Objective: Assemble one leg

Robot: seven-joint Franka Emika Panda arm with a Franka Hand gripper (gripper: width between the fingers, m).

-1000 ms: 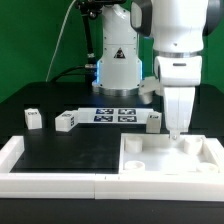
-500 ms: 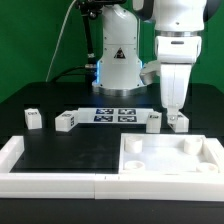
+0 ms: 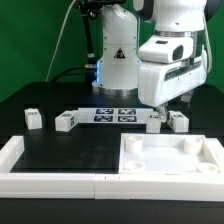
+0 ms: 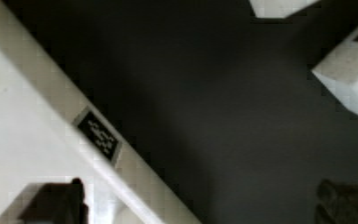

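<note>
Four small white legs stand on the black table: two at the exterior view's left (image 3: 33,118) (image 3: 66,122) and two at the right (image 3: 153,122) (image 3: 179,120). My gripper (image 3: 168,107) hangs just above the two right legs and touches neither. In the wrist view my gripper (image 4: 202,205) is open, with a white edge and dark table between its fingers (image 4: 55,200). Two white pieces (image 4: 350,75) (image 4: 282,6) show at that view's edge; I cannot tell whether they are legs.
The large white square panel (image 3: 170,158) lies at the front right. White border rails (image 3: 50,170) run along the front left. The marker board (image 3: 115,114) lies at the back middle. A white edge with a tag (image 4: 98,133) crosses the wrist view.
The gripper has lifted off the square panel, moved back toward the two right legs, and the hand has turned. The legs have not moved.
</note>
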